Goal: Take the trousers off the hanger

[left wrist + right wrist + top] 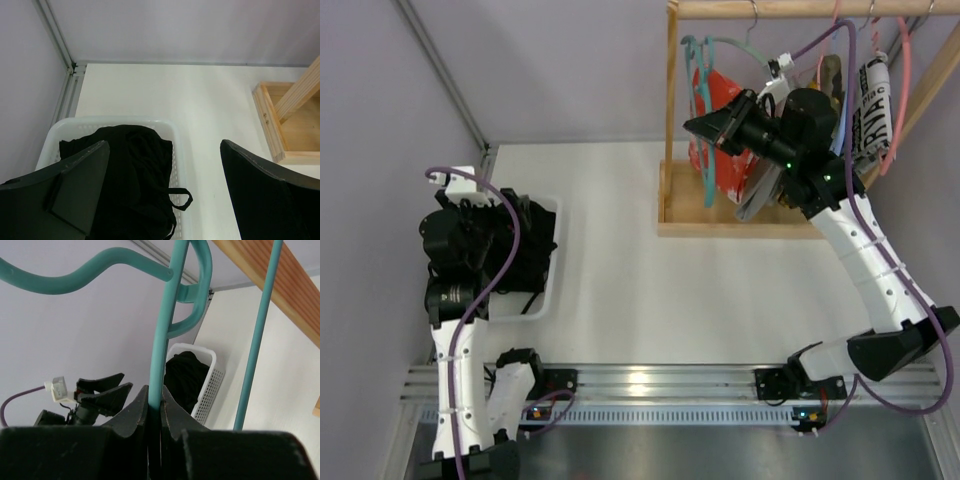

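Left wrist view: left gripper (163,147) hung with its fingers wide apart above the white basket (75,121), where the black trousers (135,175) lay bundled. Right gripper (155,392) was pinched tight on a bar of the teal hanger (166,325), up at the wooden rack (672,100).

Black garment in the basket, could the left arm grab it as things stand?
Probably yes: the left gripper hangs open right above the black garment in the white basket, nothing in between.

L gripper (164,144) spread wide above blk trousers (135,165) in white basket (100,121) (wood rack (272,120) R).
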Robot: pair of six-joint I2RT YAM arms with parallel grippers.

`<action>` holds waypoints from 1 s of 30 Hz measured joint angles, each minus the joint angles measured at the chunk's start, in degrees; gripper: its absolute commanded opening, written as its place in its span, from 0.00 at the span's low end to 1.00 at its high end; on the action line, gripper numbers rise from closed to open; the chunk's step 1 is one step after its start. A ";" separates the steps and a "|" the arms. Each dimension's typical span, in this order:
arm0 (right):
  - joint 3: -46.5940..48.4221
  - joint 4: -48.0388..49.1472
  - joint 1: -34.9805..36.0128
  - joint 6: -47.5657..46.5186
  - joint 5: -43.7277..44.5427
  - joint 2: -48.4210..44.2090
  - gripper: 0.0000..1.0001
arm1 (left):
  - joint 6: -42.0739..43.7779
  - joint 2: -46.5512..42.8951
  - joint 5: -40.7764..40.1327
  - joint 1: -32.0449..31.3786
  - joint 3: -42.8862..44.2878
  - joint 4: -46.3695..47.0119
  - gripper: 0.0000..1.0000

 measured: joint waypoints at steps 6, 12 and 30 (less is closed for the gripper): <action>8.20 -0.96 0.00 -1.60 1.57 5.31 0.00 | 0.33 -0.57 4.04 0.00 0.02 -0.04 0.98; 15.52 -0.74 0.00 -3.87 2.05 11.15 0.00 | 0.09 -1.33 6.54 0.00 0.02 -0.04 0.98; 31.04 0.37 -2.25 -9.03 1.66 25.42 0.00 | -1.29 -6.14 7.41 0.00 -2.01 -0.07 0.98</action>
